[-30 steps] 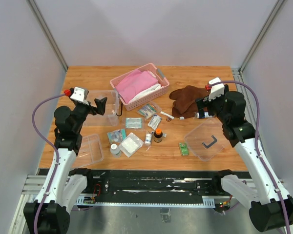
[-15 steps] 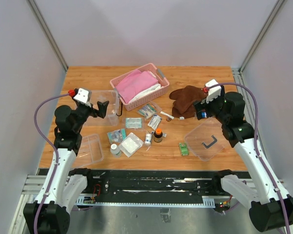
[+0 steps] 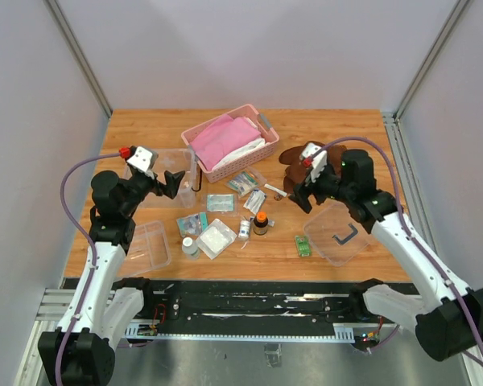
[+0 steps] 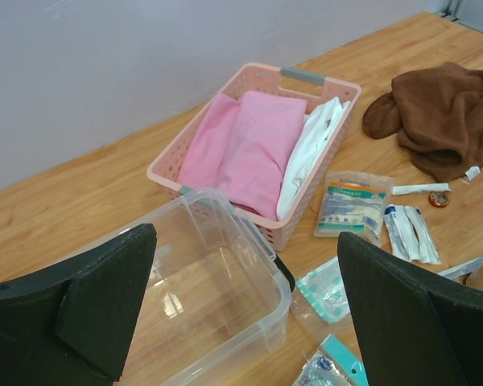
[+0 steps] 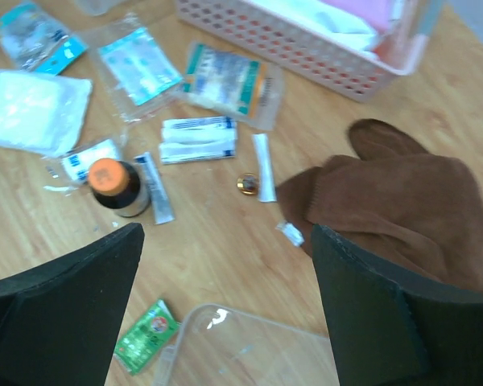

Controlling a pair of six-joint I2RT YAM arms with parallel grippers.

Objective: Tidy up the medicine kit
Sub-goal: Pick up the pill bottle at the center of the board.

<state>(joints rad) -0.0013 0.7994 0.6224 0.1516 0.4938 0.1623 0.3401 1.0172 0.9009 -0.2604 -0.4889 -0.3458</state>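
On the desk's (image 3: 338, 129) left the kit box (image 4: 193, 281) sits empty in front of my left tool (image 3: 171, 183), spread wide. My right tool (image 3: 299, 195), wide and empty too, has just swung from the brown cloth (image 5: 394, 201) toward the loose packets (image 3: 221, 203), so sorting's barely started.

The wooden table (image 3: 338, 129) carries a pink basket (image 3: 225, 145). Left of it sits a clear box (image 4: 201, 297), right of it a brown cloth (image 5: 402, 209), and in front of it lie scattered packets (image 3: 220, 203).
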